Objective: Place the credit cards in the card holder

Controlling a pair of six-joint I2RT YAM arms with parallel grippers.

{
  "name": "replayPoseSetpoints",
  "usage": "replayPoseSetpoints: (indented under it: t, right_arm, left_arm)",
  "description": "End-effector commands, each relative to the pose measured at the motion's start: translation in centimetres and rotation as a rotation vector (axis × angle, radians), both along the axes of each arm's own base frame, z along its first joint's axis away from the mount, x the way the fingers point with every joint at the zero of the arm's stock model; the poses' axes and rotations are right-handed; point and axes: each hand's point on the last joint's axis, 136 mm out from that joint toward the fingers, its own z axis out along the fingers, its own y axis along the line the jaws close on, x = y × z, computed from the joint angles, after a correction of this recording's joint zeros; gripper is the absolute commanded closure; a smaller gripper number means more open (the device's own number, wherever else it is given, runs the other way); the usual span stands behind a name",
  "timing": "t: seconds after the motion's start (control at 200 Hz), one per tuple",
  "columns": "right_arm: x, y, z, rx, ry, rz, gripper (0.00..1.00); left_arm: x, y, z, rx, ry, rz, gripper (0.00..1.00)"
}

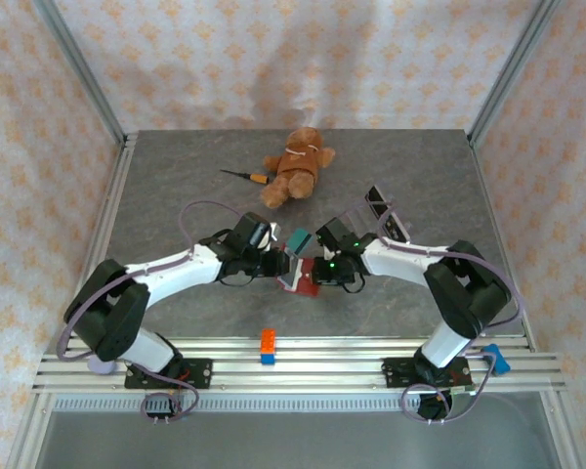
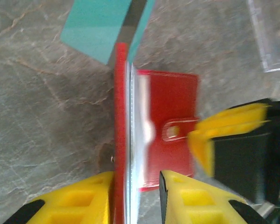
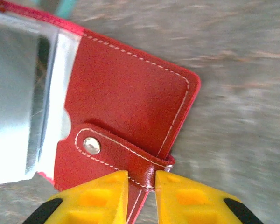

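The dark red card holder (image 1: 300,283) lies open at the table's middle, between the two grippers. In the left wrist view one cover of the card holder (image 2: 172,107) stands on edge with clear sleeves beside it. My left gripper (image 2: 136,179) straddles that cover and the sleeves: one finger touches the red cover, and a small gap is left at the other. My right gripper (image 3: 141,179) is shut on the snap tab of the card holder (image 3: 130,93), near the cover's edge. A teal credit card (image 2: 102,28) with a dark stripe lies just beyond the holder, seen from above as the teal card (image 1: 299,237).
A brown teddy bear (image 1: 295,166) and a small screwdriver (image 1: 244,176) lie at the back. A clear acrylic stand (image 1: 386,210) with a dark card stands right of centre. An orange-and-blue block (image 1: 269,345) sits on the front rail.
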Motion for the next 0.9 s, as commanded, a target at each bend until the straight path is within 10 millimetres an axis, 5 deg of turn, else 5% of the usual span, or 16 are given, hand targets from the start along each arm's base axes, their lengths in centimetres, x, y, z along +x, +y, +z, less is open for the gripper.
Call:
replayPoseSetpoints:
  t: [0.0,0.23,0.411,0.661,0.896]
  right_arm:
    - [-0.5,3.6,0.2,0.111,0.021,0.049,0.77]
    - [-0.4,6.7,-0.4,0.130,0.019,0.079,0.77]
    - [-0.1,5.3,-0.2,0.069,-0.024,0.061,0.65]
    - [-0.4,4.8,0.0,0.051,-0.055,0.104,0.57]
    - [1.0,4.8,0.0,-0.048,-0.103,0.115,0.51]
  left_arm:
    - [-0.8,0.0,1.1,-0.036,-0.008,0.003,0.70]
    - [-1.7,1.0,0.8,-0.018,-0.015,0.012,0.70]
    - [-1.8,2.5,-0.7,0.068,-0.006,0.041,0.71]
    - [-1.7,3.7,1.4,0.090,-0.060,0.042,0.69]
    - [-1.9,7.5,1.6,0.058,-0.069,0.134,0.55]
